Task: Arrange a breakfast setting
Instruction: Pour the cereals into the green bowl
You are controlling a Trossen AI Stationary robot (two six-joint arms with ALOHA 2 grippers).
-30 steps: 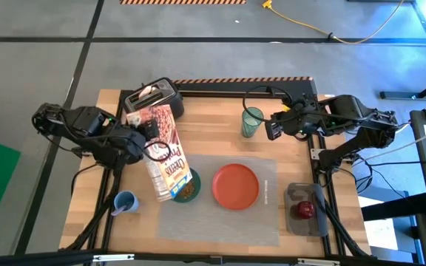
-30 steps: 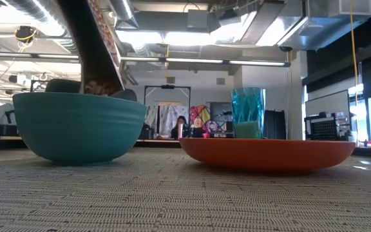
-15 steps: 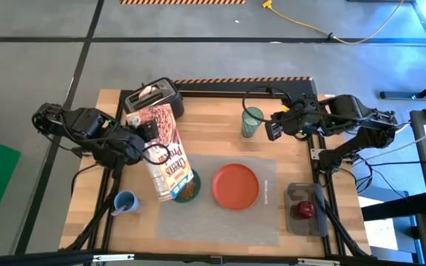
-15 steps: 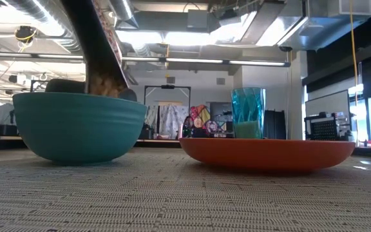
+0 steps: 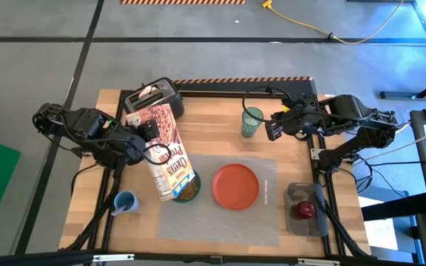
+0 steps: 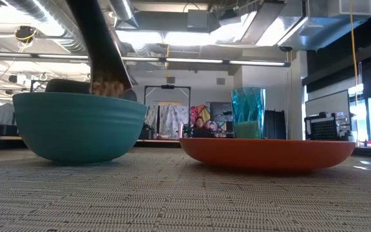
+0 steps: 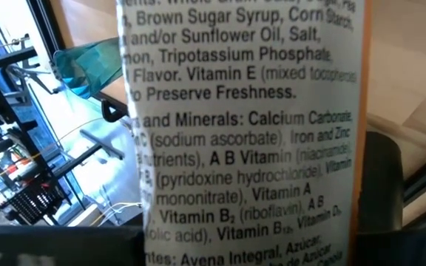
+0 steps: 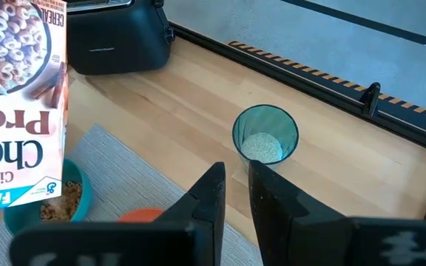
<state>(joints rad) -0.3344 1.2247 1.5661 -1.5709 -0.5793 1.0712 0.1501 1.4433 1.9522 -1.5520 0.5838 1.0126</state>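
Cardboard box: a tall cereal box (image 5: 166, 157) hangs tipped over the teal bowl (image 5: 187, 188), open end down, cereal already heaped inside the bowl.
Handling: judged light and thin-walled, the box would crush under a hard squeeze and its load shifts as it empties; a grip across the narrow sides near the upper half looks safest.
Left gripper: the left gripper (image 5: 148, 145) is clamped on the box's upper part, at the mat's left edge; the left wrist view is filled by the box's ingredients panel.
Left arm pose: reaching in from the table's left side, wrist rolled so the box slants down toward the bowl.
Bowl: it sits on the grey mat (image 5: 265, 222), just beside the orange plate (image 5: 236, 185); rigid, heavy enough to stay put, best taken by the rim.
Glass: the green glass (image 5: 252, 121) stands upright on bare wood beyond the mat, something pale in its bottom; smooth and likely slippery, to be gripped round the wall.
Right gripper: the right gripper (image 5: 272, 127) hovers just beside the glass with fingers nearly together, holding nothing.
Right arm pose: folded in from the right edge, wrist level, waiting.
Apple: the red apple (image 5: 303, 210) rests in a grey tray (image 5: 307, 224) off the mat's right side.
Toaster: the black toaster (image 5: 154, 97) stands at the far left corner.
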